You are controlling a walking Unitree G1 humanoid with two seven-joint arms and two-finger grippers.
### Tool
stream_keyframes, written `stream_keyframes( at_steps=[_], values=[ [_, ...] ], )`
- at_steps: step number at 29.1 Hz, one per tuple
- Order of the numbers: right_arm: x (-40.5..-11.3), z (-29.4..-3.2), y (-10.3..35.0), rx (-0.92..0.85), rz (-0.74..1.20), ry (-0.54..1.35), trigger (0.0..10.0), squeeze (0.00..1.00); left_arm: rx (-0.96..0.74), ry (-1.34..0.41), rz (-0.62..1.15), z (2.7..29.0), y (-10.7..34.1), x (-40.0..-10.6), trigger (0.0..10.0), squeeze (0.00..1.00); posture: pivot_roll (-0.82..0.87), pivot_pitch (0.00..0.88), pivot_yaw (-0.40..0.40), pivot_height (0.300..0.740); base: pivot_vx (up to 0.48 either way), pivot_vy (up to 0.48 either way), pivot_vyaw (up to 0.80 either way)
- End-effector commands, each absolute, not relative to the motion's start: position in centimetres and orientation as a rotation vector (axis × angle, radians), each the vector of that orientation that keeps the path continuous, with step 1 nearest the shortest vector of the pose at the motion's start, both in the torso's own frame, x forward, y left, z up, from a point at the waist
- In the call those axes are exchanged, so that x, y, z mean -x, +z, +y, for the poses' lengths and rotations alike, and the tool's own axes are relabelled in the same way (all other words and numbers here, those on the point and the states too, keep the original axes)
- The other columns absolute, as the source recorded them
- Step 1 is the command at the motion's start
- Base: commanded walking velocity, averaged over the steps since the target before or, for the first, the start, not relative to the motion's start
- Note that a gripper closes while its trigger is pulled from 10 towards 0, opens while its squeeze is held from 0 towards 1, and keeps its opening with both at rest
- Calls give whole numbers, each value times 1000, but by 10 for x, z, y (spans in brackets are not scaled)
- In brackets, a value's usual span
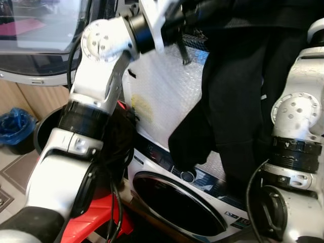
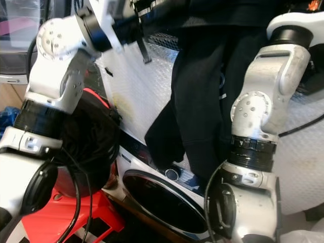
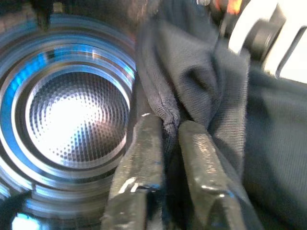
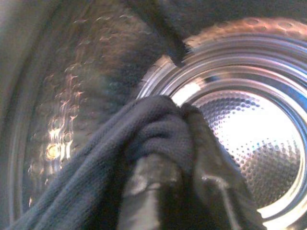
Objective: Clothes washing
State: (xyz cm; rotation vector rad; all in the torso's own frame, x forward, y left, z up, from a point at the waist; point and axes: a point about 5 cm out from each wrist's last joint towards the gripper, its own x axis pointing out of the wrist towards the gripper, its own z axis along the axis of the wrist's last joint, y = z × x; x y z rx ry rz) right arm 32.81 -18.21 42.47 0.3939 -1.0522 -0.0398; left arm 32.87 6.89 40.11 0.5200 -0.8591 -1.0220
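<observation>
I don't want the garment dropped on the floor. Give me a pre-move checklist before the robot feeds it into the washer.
1. Left claw grips the black garment: ok, fabric is pinched between its fingers.
2. Right claw grips the garment: ok, cloth is bunched over its fingers.
3. Drum free of other laundry: ok in the part that shows.
4. Garment lifted off the floor: ok, its lower end hangs over the washer's control panel.
5. Door opening unobstructed: ok, only the garment being fed in is in the way.
</observation>
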Motion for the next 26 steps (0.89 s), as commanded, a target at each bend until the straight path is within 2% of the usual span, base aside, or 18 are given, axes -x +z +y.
stream_keyframes(
  at_steps=[1, 4, 5, 8, 9, 10, 11, 14, 15, 16, 20, 25, 26],
  values=[
    [-315, -179, 440, -226, -1161, -35, 0, 0, -480, -931, -834, 84, 406, -329, 10000, 1000, 285, 117, -136, 740, 0, 0, 0],
    [-317, -172, 436, -126, -1137, -29, 0, 0, -437, -947, -786, 88, 404, -328, 10000, 1000, 285, 117, -136, 740, 0, 0, 0],
    [-318, -165, 431, -46, -1130, -3, 0, 0, -405, -955, -754, 93, 399, -327, 10000, 0, 285, 117, -136, 740, 0, 0, 0],
    [-320, -161, 427, 21, -1117, 9, 0, 0, -359, -966, -722, 96, 395, -326, 10000, 0, 274, 116, -138, 740, 0, 0, 0],
    [-324, -158, 422, 86, -1078, 20, 0, 0, -310, -1036, -685, 100, 388, -320, 10000, 298, 265, 115, -137, 740, 0, 0, 0],
    [-325, -157, 420, 104, -1066, 21, 0, 0, -298, -1063, -676, 101, 386, -318, 10000, 298, 265, 115, -137, 740, 0, 0, 0],
    [-328, -159, 418, 120, -1047, 12, 0, 0, -316, -1124, -654, 103, 380, -310, 10000, 1000, 265, 115, -137, 740, 0, 0, 0],
    [-332, -159, 415, 141, -1004, 22, 0, 0, -349, -1211, -639, 105, 374, -300, 10000, 1000, 243, 113, -131, 740, 0, 0, 0],
    [-334, -160, 413, 151, -990, 20, 0, 0, -344, -1257, -628, 92, 371, -300, 10000, 1000, 231, 113, -123, 740, 0, 0, 0],
    [-336, -161, 409, 165, -972, 15, 0, 0, -354, -1324, -607, 75, 366, -298, 10000, 0, 221, 109, -111, 740, 0, 0, 0],
    [-339, -161, 403, 178, -949, 12, 0, 0, -424, -1394, -587, 81, 361, -291, 10000, 0, 204, 102, -84, 740, 0, 0, 0],
    [-336, -159, 401, 184, -950, 15, 0, 0, -511, -1417, -520, 99, 356, -287, 10000, 0, 174, 86, -39, 740, 0, 0, 0],
    [-332, -159, 401, 192, -959, 20, 0, 0, -523, -1421, -499, 109, 354, -283, 10000, 0, 152, 79, -16, 740, 0, 0, 0]
  ],
)
